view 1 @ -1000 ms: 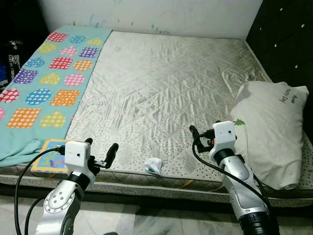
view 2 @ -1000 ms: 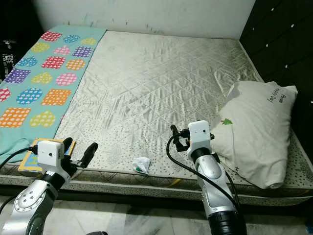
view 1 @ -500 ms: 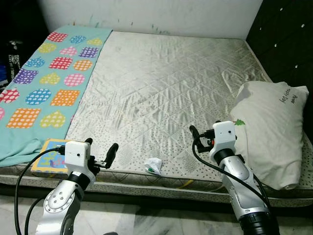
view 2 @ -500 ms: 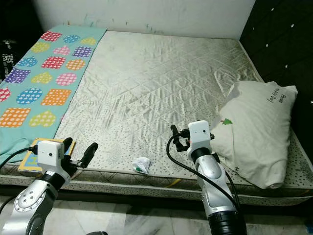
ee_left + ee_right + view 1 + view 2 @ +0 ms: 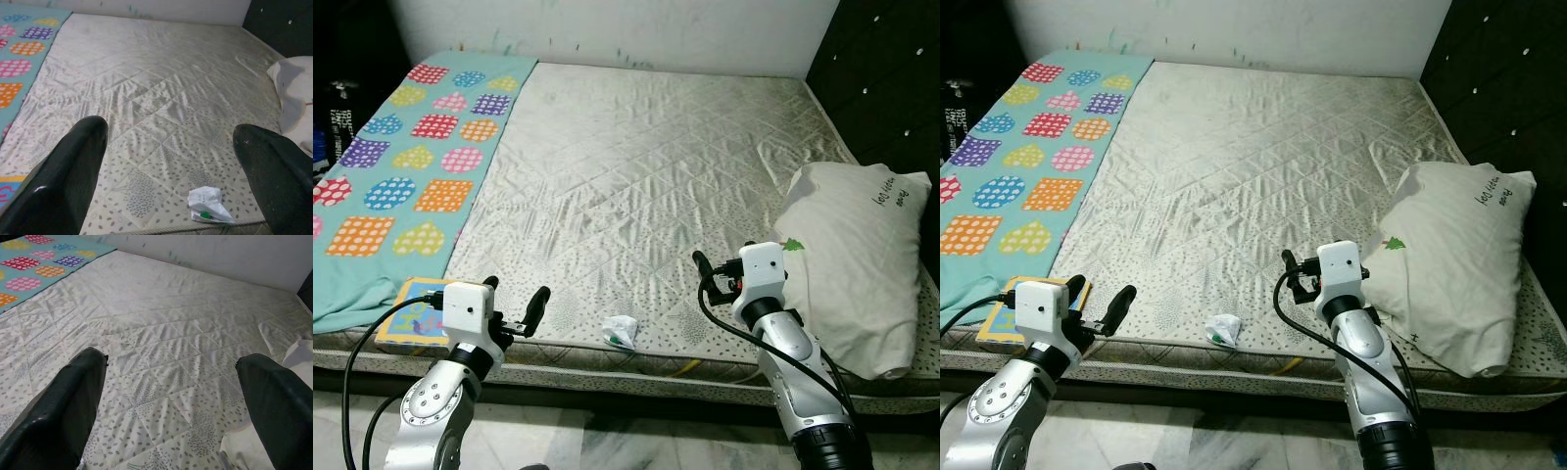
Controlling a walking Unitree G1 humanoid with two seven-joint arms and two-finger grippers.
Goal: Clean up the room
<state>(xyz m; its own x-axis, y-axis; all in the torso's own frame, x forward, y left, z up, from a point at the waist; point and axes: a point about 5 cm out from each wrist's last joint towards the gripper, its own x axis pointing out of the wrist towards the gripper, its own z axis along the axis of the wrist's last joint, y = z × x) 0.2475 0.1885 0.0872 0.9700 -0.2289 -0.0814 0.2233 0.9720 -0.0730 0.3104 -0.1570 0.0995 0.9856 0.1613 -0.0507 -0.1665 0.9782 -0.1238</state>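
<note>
You are looking down at a bed with a quilted cream mattress (image 5: 646, 166), and both arms are raised over its near edge. Your left gripper (image 5: 171, 161) hovers above the front left part of the mattress with its 2 black fingers (image 5: 68, 171) spread wide and nothing between them. Your right gripper (image 5: 171, 401) hangs over the front right part, just beside the pillow (image 5: 857, 259), and its 2 fingers (image 5: 63, 401) are likewise parted and empty. The piece of trash, a small crumpled white wrapper (image 5: 622, 331) with a green spot, lies on the mattress close to the front edge, between the 2 arms and touching neither; in the left wrist view it sits ahead of the left gripper, nearer 1 finger. A teal blanket (image 5: 406, 147) with coloured dotted shapes covers the left side of the bed. A flat picture book (image 5: 414, 313) rests at the front left corner, just beside the left arm. The white pillow, printed with a small green tree and some writing, lies at the right edge against the dark padded headboard (image 5: 891, 88).
</note>
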